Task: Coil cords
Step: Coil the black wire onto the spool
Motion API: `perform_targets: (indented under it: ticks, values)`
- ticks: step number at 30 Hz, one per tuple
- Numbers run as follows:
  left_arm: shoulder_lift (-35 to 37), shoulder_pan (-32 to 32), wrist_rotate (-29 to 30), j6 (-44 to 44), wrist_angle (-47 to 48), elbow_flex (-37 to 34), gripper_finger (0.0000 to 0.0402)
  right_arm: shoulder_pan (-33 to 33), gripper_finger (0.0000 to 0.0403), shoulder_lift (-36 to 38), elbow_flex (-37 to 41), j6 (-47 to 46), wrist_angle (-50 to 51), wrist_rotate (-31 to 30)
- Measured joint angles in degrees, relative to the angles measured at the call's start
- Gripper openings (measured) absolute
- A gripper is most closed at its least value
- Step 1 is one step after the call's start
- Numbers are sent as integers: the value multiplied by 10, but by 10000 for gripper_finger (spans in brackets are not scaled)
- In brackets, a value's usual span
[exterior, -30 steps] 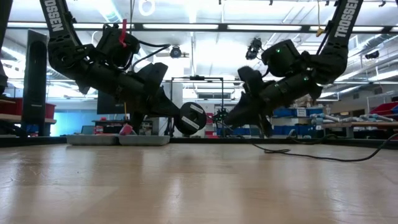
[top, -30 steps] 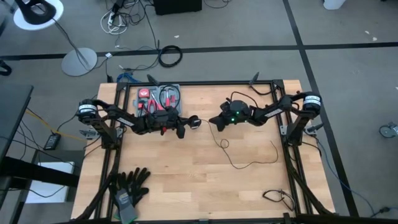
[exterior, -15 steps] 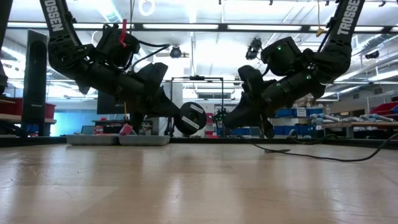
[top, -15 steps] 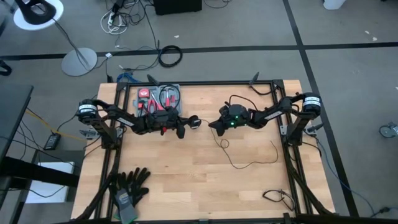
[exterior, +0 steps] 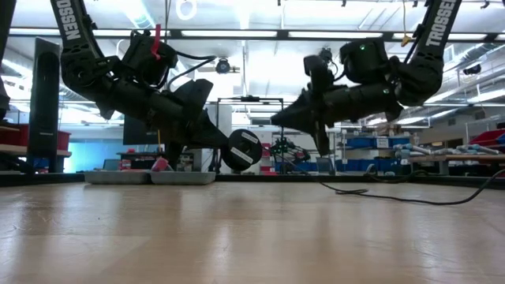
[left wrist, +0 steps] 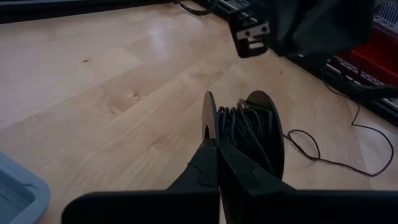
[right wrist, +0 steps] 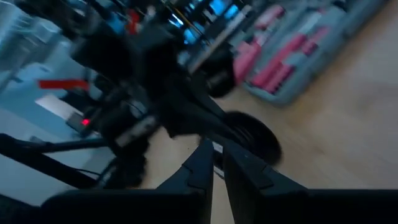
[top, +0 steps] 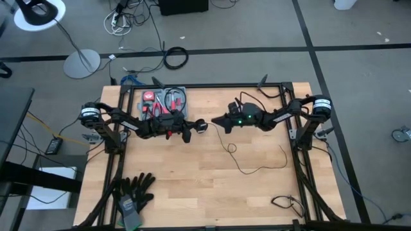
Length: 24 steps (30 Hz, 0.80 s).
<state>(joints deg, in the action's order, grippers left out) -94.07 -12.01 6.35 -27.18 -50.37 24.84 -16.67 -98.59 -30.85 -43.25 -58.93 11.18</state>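
Observation:
A round black spool (left wrist: 244, 127) with thin black cord wound on it hangs above the table's middle, shut in my left gripper (left wrist: 214, 149); it also shows in the low view as the spool (exterior: 241, 150). My right gripper (top: 215, 120) stands just right of the spool (top: 200, 126), nearly level and higher than it, fingers close together. The loose cord (top: 239, 160) drops from the spool, makes a small loop and trails over the wood toward the right. The right wrist view is blurred; the fingers (right wrist: 202, 163) there point at the spool. My left gripper pinches the spool's near flange at its rim (left wrist: 209, 124) between its two fingers, coming from the table's left and slanting a little downward. The spool stands on edge, lifted clear of the table. My right gripper is nearly shut above the cord (top: 225, 133), its fingertips clear of it. Below it the cord hangs slack onto the table.
A grey tray (top: 182, 91) of red tools sits at the far edge behind the left arm. Black gloves (top: 135, 191) lie at the near left corner, and a small bundle of wire (top: 287, 204) at the near right. Bare wood lies across the middle and near side.
My right gripper has risen and tipped its fingers upward from a downward slant to nearly level, its tips moving a little toward the spool. The left gripper and the spool have kept still.

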Motion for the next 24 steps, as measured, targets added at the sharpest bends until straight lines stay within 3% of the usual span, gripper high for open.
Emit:
perform_targets:
  ticks: [11,17,24]
  values:
    - [0,0,-4,0,0,0,0,-12,48,0,0,38,-7,9]
    - [0,0,-7,0,0,0,0,-22,101,0,0,43,19,10]
    - [0,0,-7,0,-1,0,0,-26,164,0,0,76,123,10]
